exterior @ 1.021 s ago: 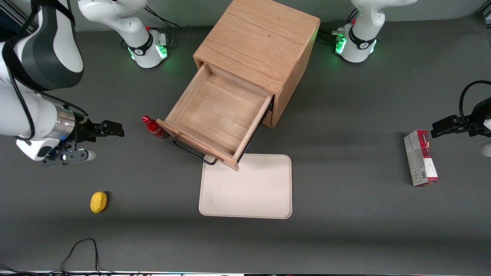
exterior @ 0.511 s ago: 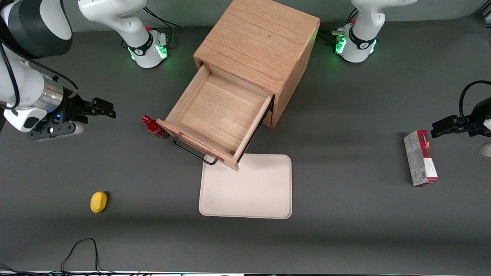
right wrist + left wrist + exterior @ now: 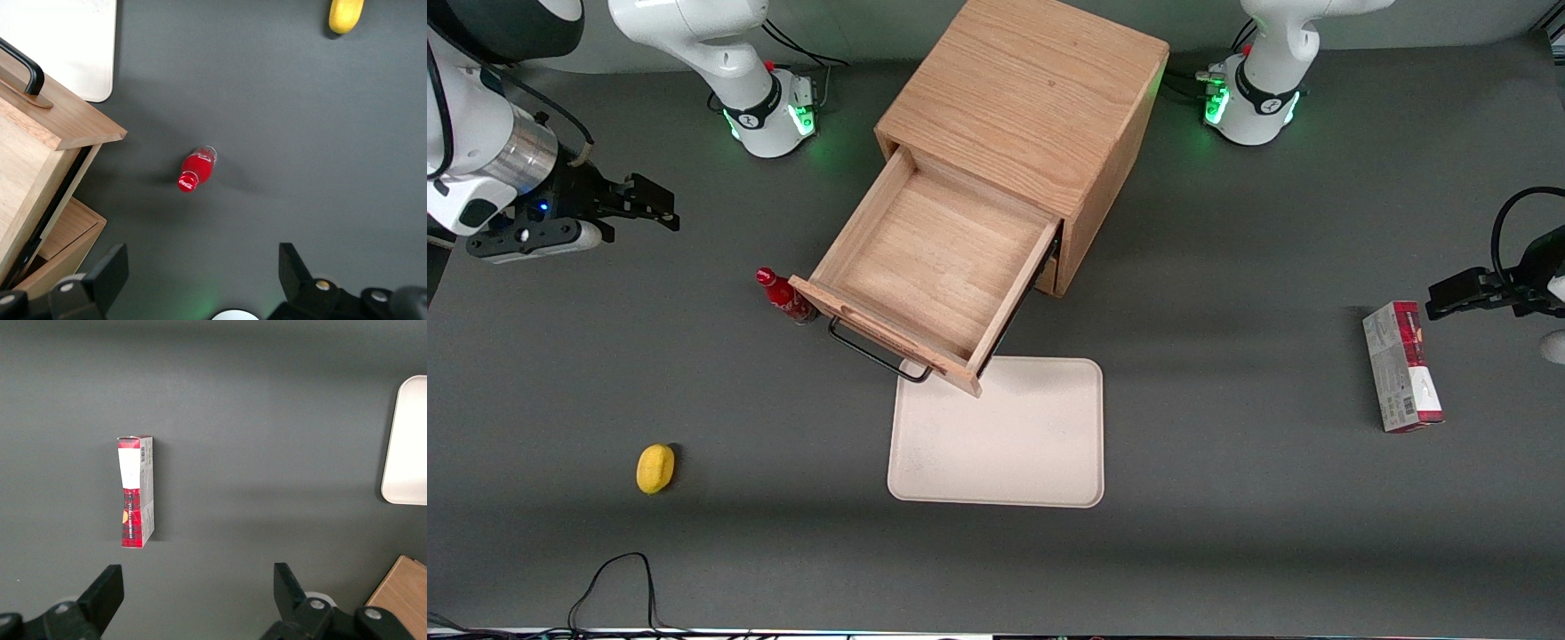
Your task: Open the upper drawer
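The upper drawer (image 3: pixel 938 267) of the oak cabinet (image 3: pixel 1027 98) stands pulled far out, its plain wooden inside bare. Its thin black bar handle (image 3: pixel 871 354) faces the front camera. The drawer front and handle (image 3: pixel 23 67) also show in the right wrist view, with the lower drawer (image 3: pixel 63 230) beneath it. My gripper (image 3: pixel 656 206) is open and empty, raised well away from the drawer toward the working arm's end of the table. In the right wrist view the gripper (image 3: pixel 200 273) hangs over bare table.
A red bottle (image 3: pixel 784 298) stands beside the drawer front; it also shows in the right wrist view (image 3: pixel 195 170). A cream tray (image 3: pixel 1014 444) lies in front of the drawer. A yellow lemon (image 3: pixel 655 468) lies nearer the camera. A red box (image 3: pixel 1400 366) lies toward the parked arm's end.
My gripper has moved away from the drawer and farther from the front camera, staying open. The drawer and the other things have not moved.
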`<state>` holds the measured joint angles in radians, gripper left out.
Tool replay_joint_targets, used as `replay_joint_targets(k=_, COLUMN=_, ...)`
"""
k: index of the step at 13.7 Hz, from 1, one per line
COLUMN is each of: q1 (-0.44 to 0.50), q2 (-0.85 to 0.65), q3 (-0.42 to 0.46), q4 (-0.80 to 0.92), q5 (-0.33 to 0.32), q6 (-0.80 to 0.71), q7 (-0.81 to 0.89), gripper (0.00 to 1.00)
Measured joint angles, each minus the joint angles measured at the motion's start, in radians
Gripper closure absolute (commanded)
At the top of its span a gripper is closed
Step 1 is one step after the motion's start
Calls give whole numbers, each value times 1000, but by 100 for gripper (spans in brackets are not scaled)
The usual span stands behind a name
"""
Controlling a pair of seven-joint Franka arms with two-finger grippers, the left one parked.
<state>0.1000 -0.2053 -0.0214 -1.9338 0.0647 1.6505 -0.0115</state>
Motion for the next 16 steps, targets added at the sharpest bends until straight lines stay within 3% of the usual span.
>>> replay_joint_targets(k=5, q1=-63, q2=5, q3=33, q4=7, q5=0, q6=9, q7=-1, gripper=0)
replay_joint_targets(k=9, q1=-32, q2=45, q3=31, q4=49, q5=0, q6=16, q7=-1, gripper=0)
replay_joint_targets(k=13, q1=44, q2=85, q3=-37, q4=85, q5=0, q6=12, q7=-15, gripper=0)
replay_joint_targets(k=16, q1=41, q2=87, q3=-51, q4=110, q5=0, q6=-41, q7=-35, gripper=0)
